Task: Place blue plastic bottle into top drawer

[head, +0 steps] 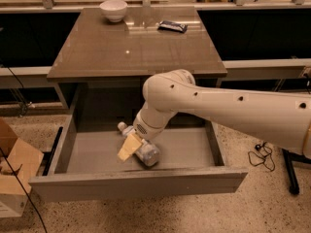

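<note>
One cardboard box [12, 161] stands on the floor, far left. A white bowl [113, 8] rests at the back of the brown surface [131, 52]. The blue plastic bottle [147, 153] lies on its side in the open top drawer [141, 181]. The tool [132, 147] is down against it; I cannot tell whether it grips. A dark packet [172, 26] lies further right.

Matt tan gripper [130, 146] down in the top drawer [141, 183], smooth matt grey all round it. Right beside it, clear glossy plastic of the blue plastic bottle [147, 153]. Above it, smooth cream arm shell [218, 106], faintly shiny; behind, polished brown tabletop [126, 47] with glints; left, matt cardboard box [14, 169].
</note>
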Controlling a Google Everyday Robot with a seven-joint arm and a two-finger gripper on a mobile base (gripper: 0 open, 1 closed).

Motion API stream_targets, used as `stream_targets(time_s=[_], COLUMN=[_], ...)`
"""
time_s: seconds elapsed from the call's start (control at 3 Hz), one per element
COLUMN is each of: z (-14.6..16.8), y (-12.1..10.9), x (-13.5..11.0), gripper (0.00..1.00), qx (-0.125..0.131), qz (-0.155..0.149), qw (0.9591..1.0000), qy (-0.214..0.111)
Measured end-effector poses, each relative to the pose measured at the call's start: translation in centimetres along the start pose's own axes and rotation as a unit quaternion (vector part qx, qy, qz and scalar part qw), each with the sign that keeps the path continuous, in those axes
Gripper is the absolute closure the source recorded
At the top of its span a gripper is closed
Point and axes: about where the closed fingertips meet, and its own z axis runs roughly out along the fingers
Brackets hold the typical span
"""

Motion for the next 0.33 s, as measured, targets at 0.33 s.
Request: stream_targets(time_s=[0.33], z=[0.0], y=[0.0], x=[0.0], gripper=[0.0], qx=[0.0], qz=[0.0], qw=[1.0], qy=[0.0])
